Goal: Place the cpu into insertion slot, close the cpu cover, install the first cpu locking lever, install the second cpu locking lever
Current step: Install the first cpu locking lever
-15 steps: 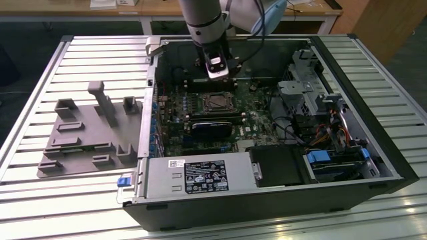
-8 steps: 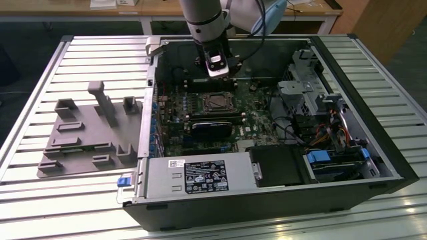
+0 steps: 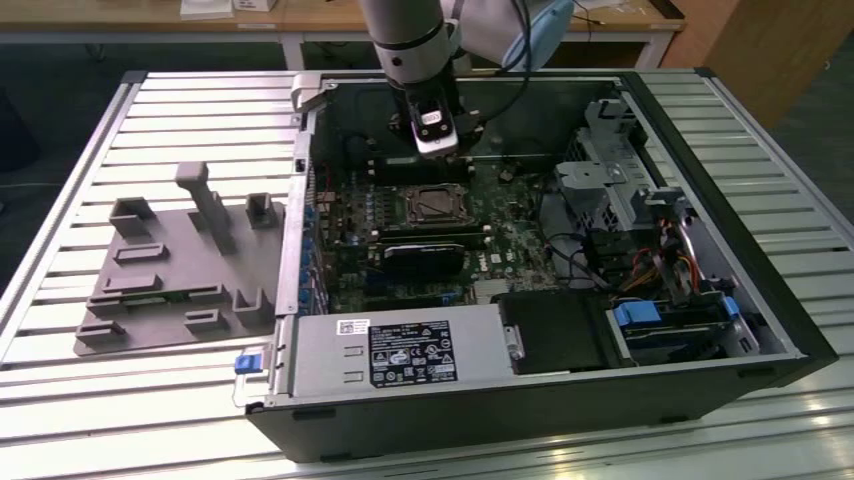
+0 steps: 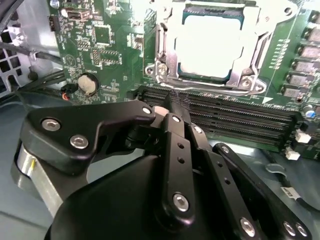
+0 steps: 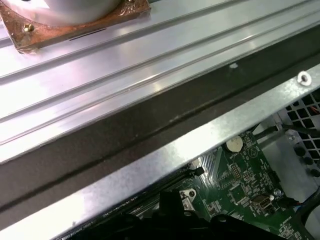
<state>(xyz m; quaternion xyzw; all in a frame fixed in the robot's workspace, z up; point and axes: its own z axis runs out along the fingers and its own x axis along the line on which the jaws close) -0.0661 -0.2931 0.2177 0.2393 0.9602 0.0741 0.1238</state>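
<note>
Black gripper point(image 4: 172, 107) fingers sit pressed together, holding nothing, tips over the long memory slots point(image 4: 235, 117) just beside the insertion slot point(image 4: 210, 45). Its cpu point(image 4: 210, 42) already lies seated, the cpu cover point(image 4: 167, 55) framing it, which the second wrist view shows; the exterior view adds the gripper point(image 3: 438, 150) hanging inside the open computer case point(image 3: 534, 400)

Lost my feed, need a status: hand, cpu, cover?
Hand above the memory slots, nothing held. Cpu seated in the insertion slot, cpu cover down around it. Nothing in the way.
</note>
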